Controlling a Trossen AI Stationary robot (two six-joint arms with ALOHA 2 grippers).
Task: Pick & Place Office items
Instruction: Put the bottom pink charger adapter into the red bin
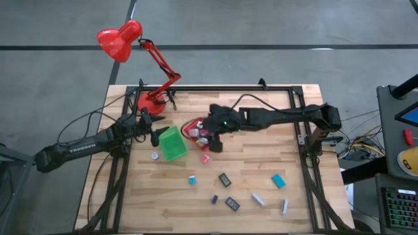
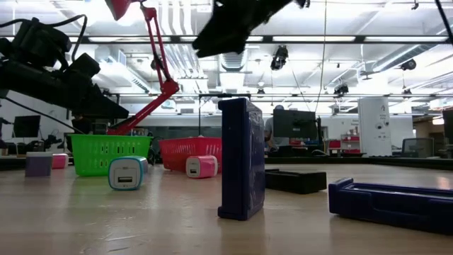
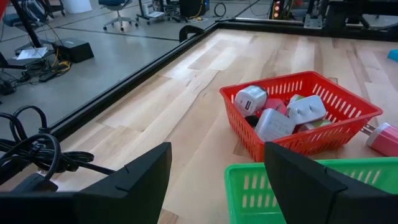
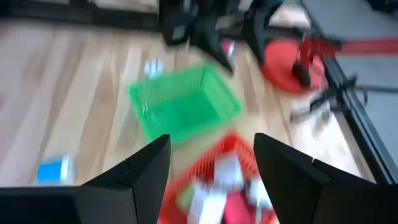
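Observation:
The office items are small blocks. Several lie loose on the wooden table: a teal one [image 1: 279,181], a blue one [image 1: 192,179], black pieces [image 1: 225,179], a grey-white stick [image 1: 285,206] and a pink-white one [image 1: 205,158]. More of them, white and pink plug-like blocks [image 3: 273,121], lie inside the red bin [image 3: 348,121]. My right gripper [image 4: 211,138] hangs open above the red bin [image 1: 191,129], with nothing between its fingers. My left gripper [image 3: 217,146] waits open at the table's left, just left of the green bin [image 1: 173,143].
A red desk lamp stands on its base [image 1: 150,101] at the far left of the table, its head [image 1: 119,40] beyond the far edge. The green bin [image 3: 298,186] sits right beside the red one. A black frame rail [image 1: 215,89] runs round the table.

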